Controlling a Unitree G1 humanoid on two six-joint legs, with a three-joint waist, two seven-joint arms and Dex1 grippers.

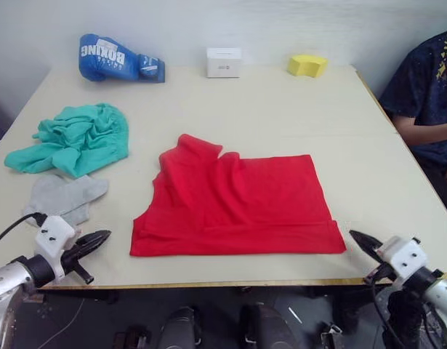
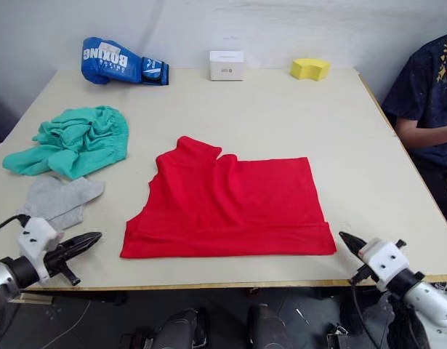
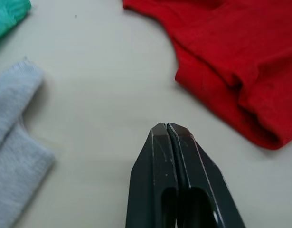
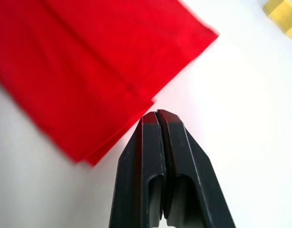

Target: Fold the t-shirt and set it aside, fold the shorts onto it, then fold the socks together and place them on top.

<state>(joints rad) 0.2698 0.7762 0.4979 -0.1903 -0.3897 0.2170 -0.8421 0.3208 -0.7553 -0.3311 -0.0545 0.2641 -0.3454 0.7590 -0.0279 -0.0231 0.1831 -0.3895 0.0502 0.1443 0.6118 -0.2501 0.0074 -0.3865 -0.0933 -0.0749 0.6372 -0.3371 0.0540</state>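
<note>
From the left eye view, the t-shirt (image 1: 234, 207) lies partly folded near the front edge of the table (image 1: 296, 109), a bunched lump at its far left corner; the shorts (image 1: 74, 138) sit crumpled well to the robot's left, with the socks (image 1: 63, 198) flat just in front of them. The left gripper (image 1: 99, 238) hovers near the shirt's front left corner and the right gripper (image 1: 357, 238) just beside its front right corner, neither touching cloth. A boxing glove (image 1: 118, 59), a white box (image 1: 224, 62) and a yellow sponge (image 1: 307, 65) line the far edge, and a person (image 1: 427, 94) sits at the right side. The right eye view adds nothing different. In the left wrist view the black fingers (image 3: 183, 161) are pressed together on nothing, over bare table between sock and shirt corner. In the right wrist view the fingers (image 4: 148, 161) are likewise closed and empty, beside the layered hem. The likely risk: a pinch at these stacked edges may catch only the top layer, so the fold would peel open, and the bunched corner could make the result lopsided.
</note>
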